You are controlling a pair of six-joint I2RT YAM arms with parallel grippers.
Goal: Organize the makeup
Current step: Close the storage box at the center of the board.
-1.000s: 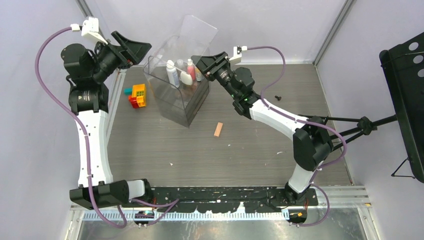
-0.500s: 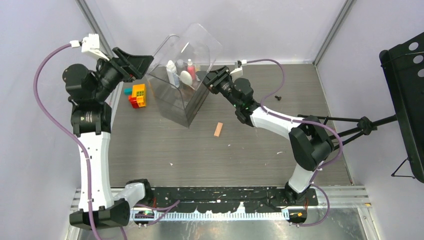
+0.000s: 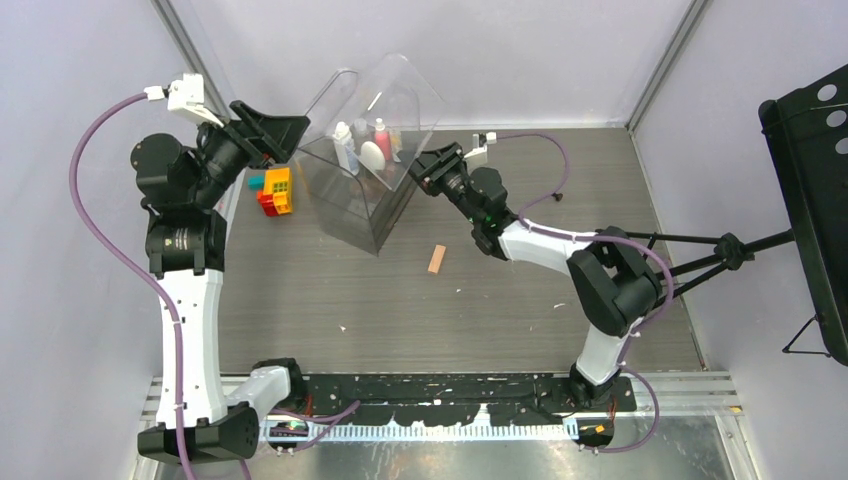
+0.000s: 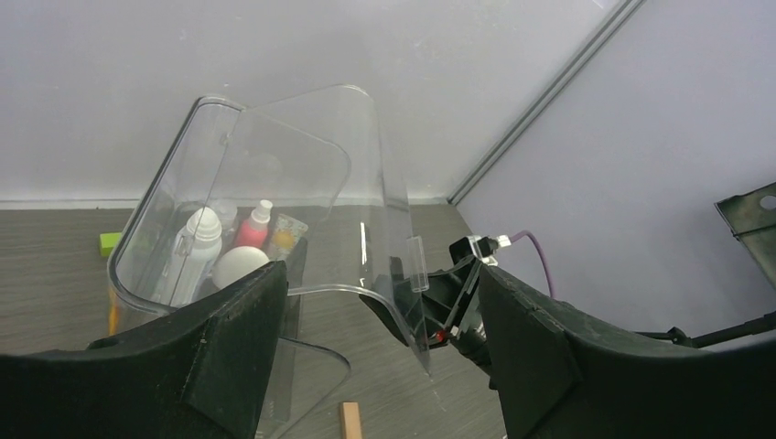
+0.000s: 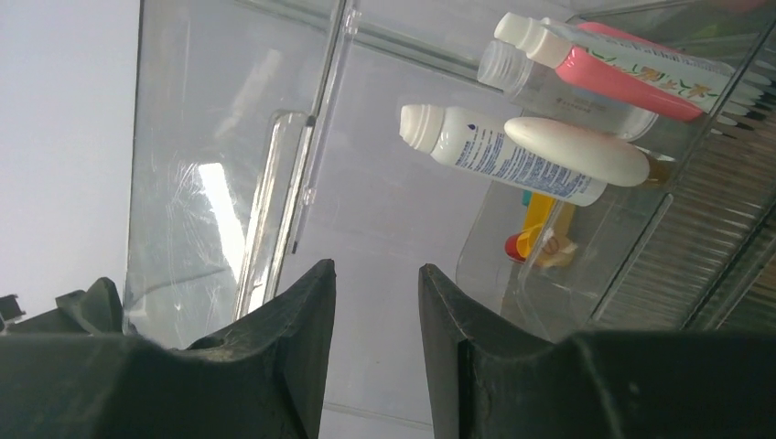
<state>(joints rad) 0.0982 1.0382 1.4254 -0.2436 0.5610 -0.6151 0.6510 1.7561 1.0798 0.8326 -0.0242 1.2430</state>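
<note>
The makeup stands in a clear case [image 3: 360, 215]: a white bottle [image 3: 345, 148] [image 5: 503, 155], a white oval compact [image 3: 372, 155] [image 4: 240, 267], a pink bottle [image 3: 382, 138] [image 5: 631, 69] and a clear bottle [image 5: 540, 87]. The case's curved lid [image 3: 395, 85] [image 4: 320, 183] hangs half raised over them. My right gripper [image 3: 425, 165] [image 5: 377, 274] sits at the lid's front lip, partly closed. Left of the case, my left gripper [image 3: 285, 125] [image 4: 382, 279] hangs wide open and holds nothing. A peach sponge [image 3: 436, 259] [image 4: 350, 421] lies on the table.
Colourful toy bricks [image 3: 275, 190] sit left of the case, near the left arm. A black stand [image 3: 810, 180] on a tripod rises beyond the table's right edge. Walls close the table at the back and both sides.
The lid has swung from upright at the back to arching over the case. My right gripper has moved down at the case's right side. The left gripper has edged nearer the case.
</note>
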